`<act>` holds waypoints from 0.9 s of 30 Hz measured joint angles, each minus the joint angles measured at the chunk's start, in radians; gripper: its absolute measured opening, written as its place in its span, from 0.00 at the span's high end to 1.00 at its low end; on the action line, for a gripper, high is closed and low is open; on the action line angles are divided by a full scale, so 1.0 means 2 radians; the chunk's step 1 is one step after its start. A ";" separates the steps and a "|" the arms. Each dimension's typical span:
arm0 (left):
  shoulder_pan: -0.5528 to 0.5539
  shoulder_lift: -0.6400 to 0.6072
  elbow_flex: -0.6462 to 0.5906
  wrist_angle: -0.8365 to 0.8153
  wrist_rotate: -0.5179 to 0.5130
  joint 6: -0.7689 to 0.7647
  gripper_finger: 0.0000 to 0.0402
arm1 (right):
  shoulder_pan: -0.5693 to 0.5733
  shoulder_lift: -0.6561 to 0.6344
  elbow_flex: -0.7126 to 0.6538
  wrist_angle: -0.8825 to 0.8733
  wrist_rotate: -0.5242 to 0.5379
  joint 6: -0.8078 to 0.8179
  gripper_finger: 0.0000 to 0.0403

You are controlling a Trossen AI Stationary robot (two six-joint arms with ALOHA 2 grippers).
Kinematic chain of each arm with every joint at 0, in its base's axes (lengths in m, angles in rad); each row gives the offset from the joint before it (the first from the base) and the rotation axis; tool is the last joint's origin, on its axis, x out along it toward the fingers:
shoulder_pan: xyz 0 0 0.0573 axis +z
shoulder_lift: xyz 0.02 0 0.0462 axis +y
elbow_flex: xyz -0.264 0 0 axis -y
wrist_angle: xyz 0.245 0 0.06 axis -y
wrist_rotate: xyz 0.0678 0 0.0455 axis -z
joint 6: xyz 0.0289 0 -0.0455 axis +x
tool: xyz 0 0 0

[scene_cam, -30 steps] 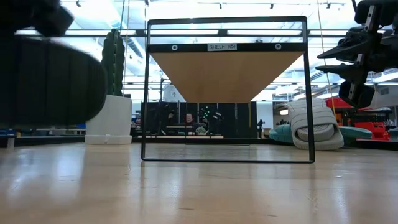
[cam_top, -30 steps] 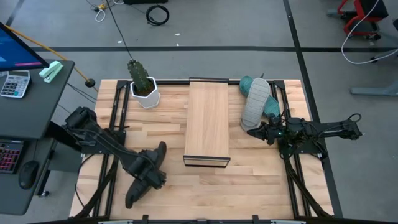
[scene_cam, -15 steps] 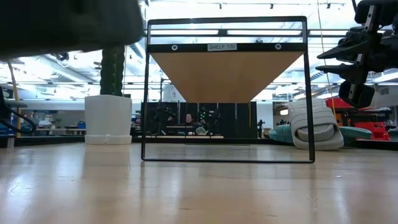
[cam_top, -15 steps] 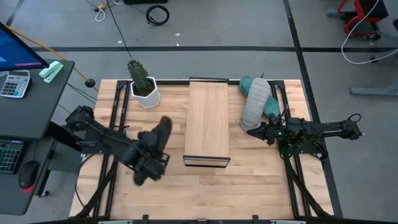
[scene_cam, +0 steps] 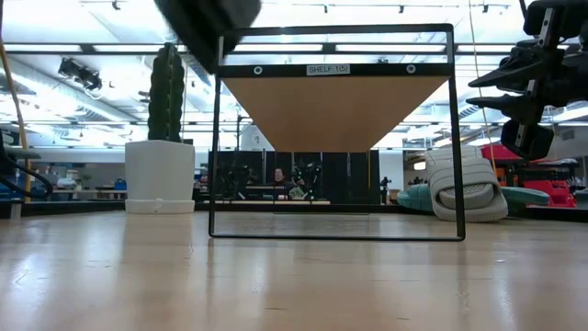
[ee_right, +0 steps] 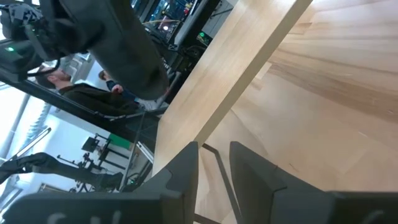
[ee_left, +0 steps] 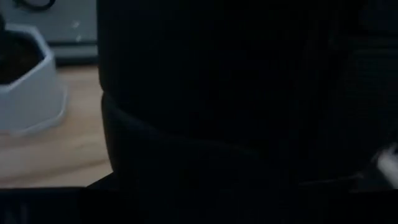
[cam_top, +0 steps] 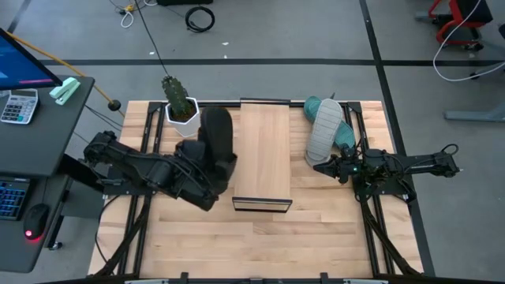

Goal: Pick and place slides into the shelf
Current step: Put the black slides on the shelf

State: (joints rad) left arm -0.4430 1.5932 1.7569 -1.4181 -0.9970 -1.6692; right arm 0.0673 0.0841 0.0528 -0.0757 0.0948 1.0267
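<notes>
L hand (cam_top: 207,175) pinching black slide (cam_top: 218,138) beside shelf (cam_top: 263,154); weak grip, could drop/clip frame. R hand (ee_right: 214,163) barely spread.

I see grey floor (cam_top: 260,39) around the table (cam_top: 260,237); dark desk (cam_top: 39,126) with calculator (cam_top: 17,105) at 9 o'clock, coiled cable (cam_top: 200,17) at 12, ceiling strip lights (scene_cam: 92,51) overhead.

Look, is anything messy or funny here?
Yes: the light grey slide lies on top of the teal slide beside the shelf, piled rather than side by side. The left pincer holds the black slide up in the air.
</notes>
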 joint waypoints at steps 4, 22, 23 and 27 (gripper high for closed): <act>0.007 0.002 0.000 0.041 -0.065 0.000 0.37 | 0.000 0.000 0.000 0.000 0.000 0.001 0.76; 0.044 0.005 -0.076 0.154 -0.287 -0.133 0.39 | 0.000 0.000 0.000 0.000 0.000 0.001 0.76; 0.047 0.005 -0.090 0.175 -0.288 -0.138 0.39 | 0.000 0.000 0.000 0.000 0.000 0.001 0.76; 0.063 0.006 -0.147 0.251 -0.285 -0.180 0.38 | 0.000 0.000 0.000 -0.002 0.000 0.001 0.76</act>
State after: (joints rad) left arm -0.3179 1.6047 1.4628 -0.9157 -1.5666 -2.0287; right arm 0.0673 0.0845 0.0528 -0.0791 0.0949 1.0290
